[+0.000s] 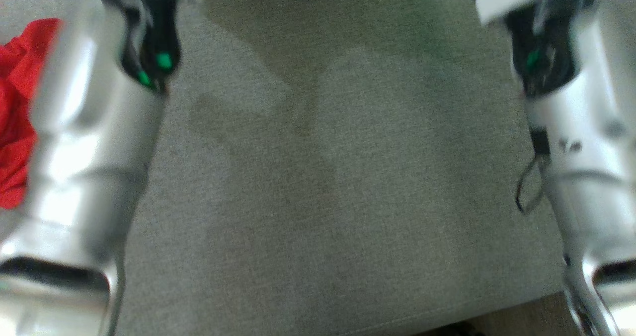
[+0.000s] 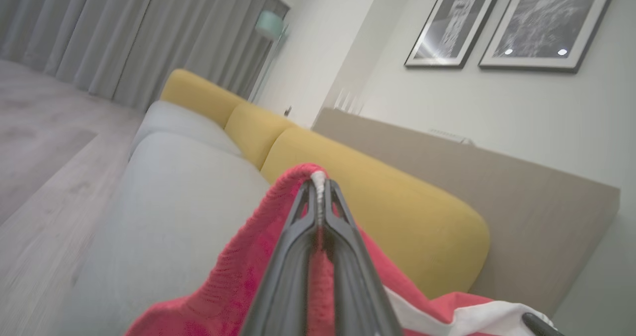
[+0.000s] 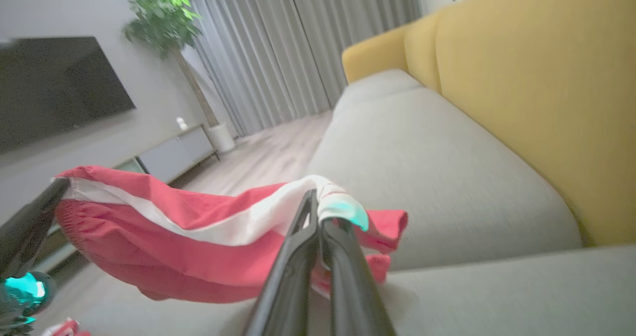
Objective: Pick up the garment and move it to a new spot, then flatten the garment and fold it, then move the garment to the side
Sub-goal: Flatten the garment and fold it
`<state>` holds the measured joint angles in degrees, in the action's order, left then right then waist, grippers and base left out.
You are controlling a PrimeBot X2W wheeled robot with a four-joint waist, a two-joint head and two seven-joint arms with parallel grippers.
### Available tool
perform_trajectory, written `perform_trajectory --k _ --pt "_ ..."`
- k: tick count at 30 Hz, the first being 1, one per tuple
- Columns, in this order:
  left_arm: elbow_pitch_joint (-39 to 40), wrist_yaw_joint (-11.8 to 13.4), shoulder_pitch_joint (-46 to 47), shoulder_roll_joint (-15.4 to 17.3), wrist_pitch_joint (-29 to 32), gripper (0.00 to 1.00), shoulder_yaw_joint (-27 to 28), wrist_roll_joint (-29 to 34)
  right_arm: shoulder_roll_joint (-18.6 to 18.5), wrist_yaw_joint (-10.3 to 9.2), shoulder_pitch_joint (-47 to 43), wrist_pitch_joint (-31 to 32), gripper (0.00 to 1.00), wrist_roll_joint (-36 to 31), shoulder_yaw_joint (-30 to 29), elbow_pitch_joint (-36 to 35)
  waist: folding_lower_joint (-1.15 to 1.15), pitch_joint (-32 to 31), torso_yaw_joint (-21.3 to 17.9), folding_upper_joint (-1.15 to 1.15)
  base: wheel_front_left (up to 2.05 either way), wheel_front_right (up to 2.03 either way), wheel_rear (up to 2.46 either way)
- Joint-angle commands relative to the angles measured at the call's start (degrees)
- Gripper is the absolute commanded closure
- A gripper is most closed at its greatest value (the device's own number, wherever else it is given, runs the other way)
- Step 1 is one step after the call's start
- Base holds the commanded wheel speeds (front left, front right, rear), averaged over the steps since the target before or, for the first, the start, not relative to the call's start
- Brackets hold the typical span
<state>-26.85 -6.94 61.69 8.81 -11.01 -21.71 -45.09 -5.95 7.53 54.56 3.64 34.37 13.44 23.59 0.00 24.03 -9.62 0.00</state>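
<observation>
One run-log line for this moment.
left pincer: shut on garment | right pincer: shut on garment | garment: red, white stripe, spread between both above grey sofa seat

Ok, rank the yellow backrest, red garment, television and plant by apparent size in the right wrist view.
1. yellow backrest
2. red garment
3. television
4. plant
The garment hangs close to the camera, so its true rank is unsure.

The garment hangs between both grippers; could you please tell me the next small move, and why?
Probably lower it evenly: left gripper and right gripper are shut on the red garment, stretched above the grey seat cushion, not yet laid flat.
</observation>
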Motion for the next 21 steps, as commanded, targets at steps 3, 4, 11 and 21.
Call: perform_trajectory --k 3,4,11,21 --pt "1.01 -0.50 -6.35 3.20 -2.18 1.00 -2.33 -1.16 -4.16 -0.04 -5.92 -4.75 1.00 2.25 5.06 0.15 0.00 -0.24 0.27 0.00 0.00 0.00 0.00" --pt "1.70 -0.51 -8.96 3.51 -2.72 1.00 -3.18 -2.22 -5.42 -0.04 -7.80 -6.12 1.00 3.24 6.36 0.08 0.00 -0.36 0.50 0.00 0.00 0.00 0.00" --pt "13.92 -0.53 -31.14 3.96 -3.94 1.00 -1.14 -5.09 -16.26 -0.04 -22.69 -11.65 1.00 7.84 12.63 -6.25 0.00 -3.68 1.98 0.00 0.00 0.00 0.00" --pt "28.40 -0.54 -62.42 0.29 -3.97 1.00 -1.74 -0.28 -27.90 -0.04 -53.27 -5.37 1.00 11.73 6.75 -21.95 0.00 -10.44 5.48 0.00 0.00 0.00 0.00"
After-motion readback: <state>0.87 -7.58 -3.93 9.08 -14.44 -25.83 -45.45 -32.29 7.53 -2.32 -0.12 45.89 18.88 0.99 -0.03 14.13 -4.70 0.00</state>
